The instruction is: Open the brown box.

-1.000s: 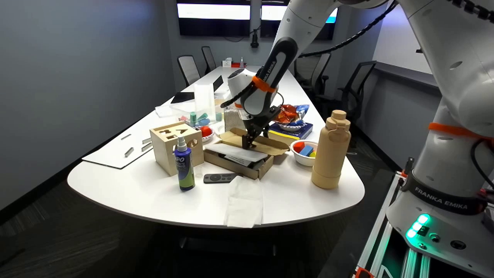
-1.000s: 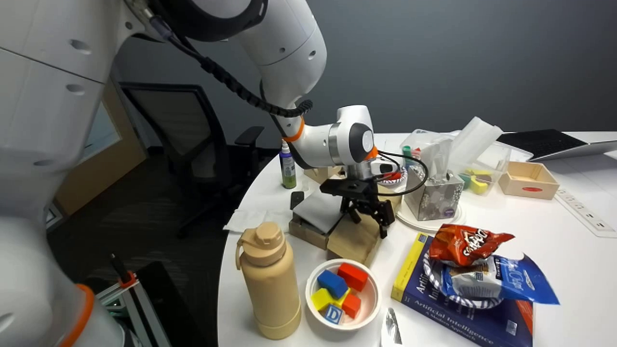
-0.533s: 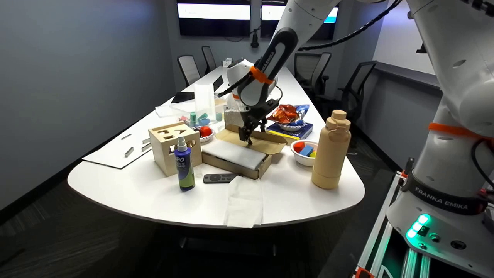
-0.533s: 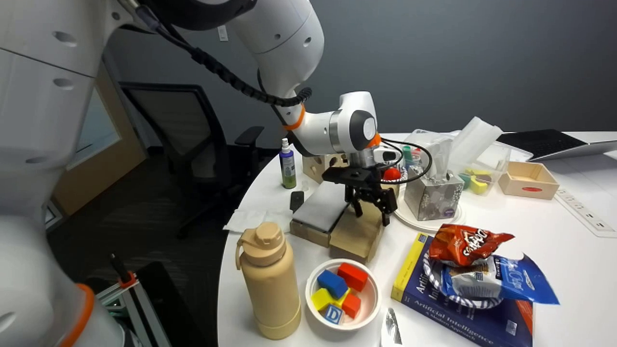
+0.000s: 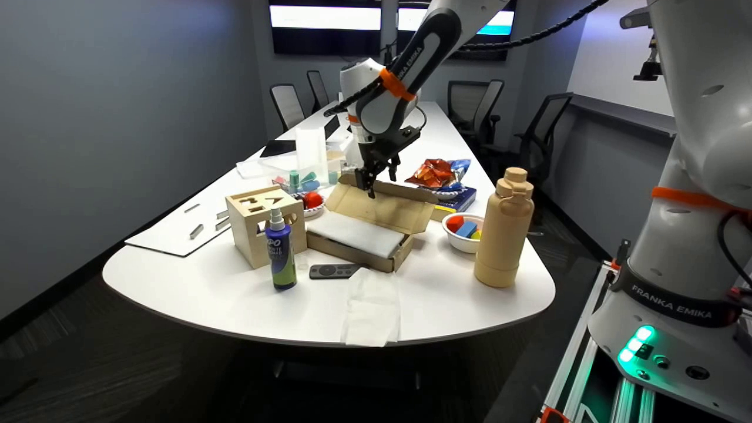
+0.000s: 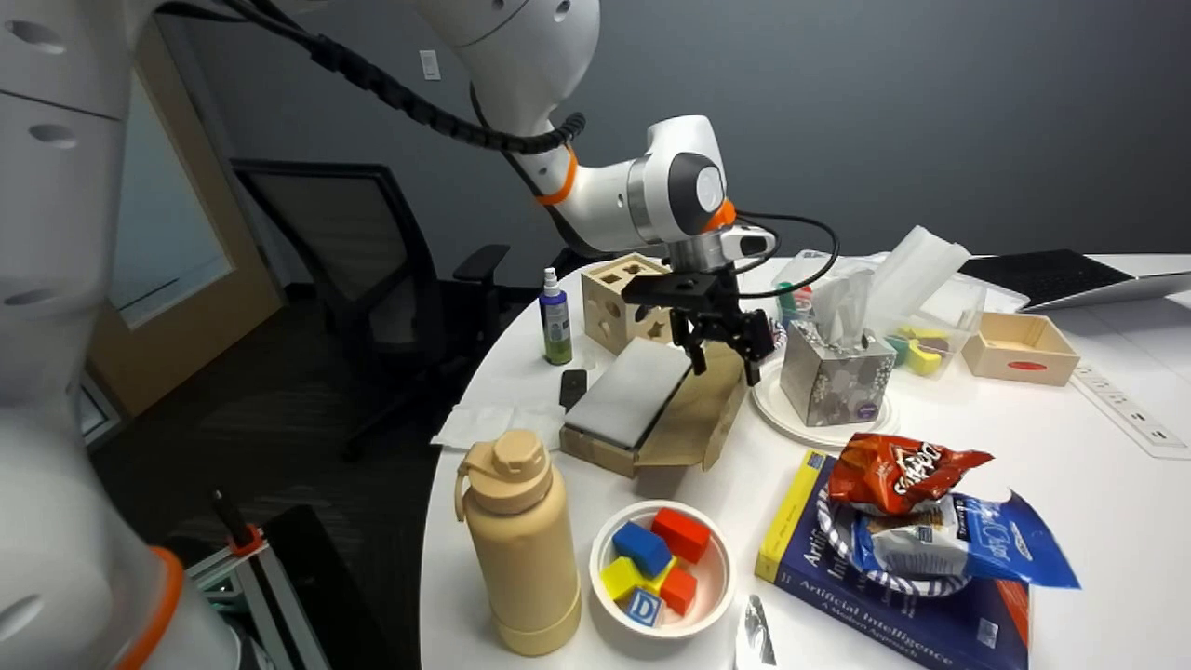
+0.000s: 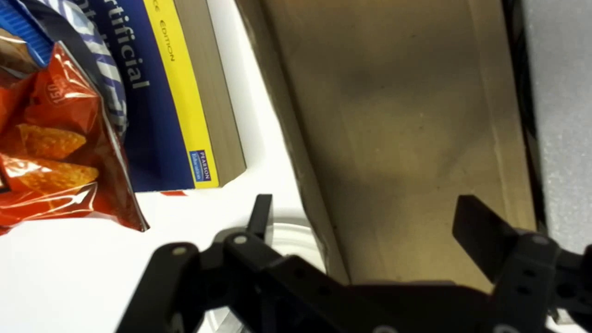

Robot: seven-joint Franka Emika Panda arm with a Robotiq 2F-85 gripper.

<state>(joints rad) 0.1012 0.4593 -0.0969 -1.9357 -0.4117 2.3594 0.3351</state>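
The brown box point(image 5: 359, 253) stands open on the white table in both exterior views. Its lid point(image 5: 385, 207) is swung back toward the far side, inner face up and tilted. A pale grey sheet point(image 6: 631, 391) lies flat over the box's tray and hides what is under it. My gripper point(image 5: 382, 185) is open, with its fingers pointing down above the lid's far edge; it also shows in an exterior view point(image 6: 726, 374). In the wrist view, the gripper point(image 7: 363, 203) has its jaws wide apart, with the lid's inner face point(image 7: 407, 120) and rim between and beyond them. Nothing is held.
A tan jug point(image 5: 505, 229) and a white bowl of blocks point(image 6: 662, 569) stand near the box. A wooden shape cube point(image 5: 265, 226), spray bottle point(image 5: 281, 249) and remote point(image 5: 333, 271) are beside it. A tissue box point(image 6: 837, 377) and a book with chip bags point(image 6: 809, 521) stand beyond the lid.
My gripper has risen from low over the lid and stayed open. The grey sheet, tilted up one second ago, now lies flat. The lid has tipped up from lying lower.
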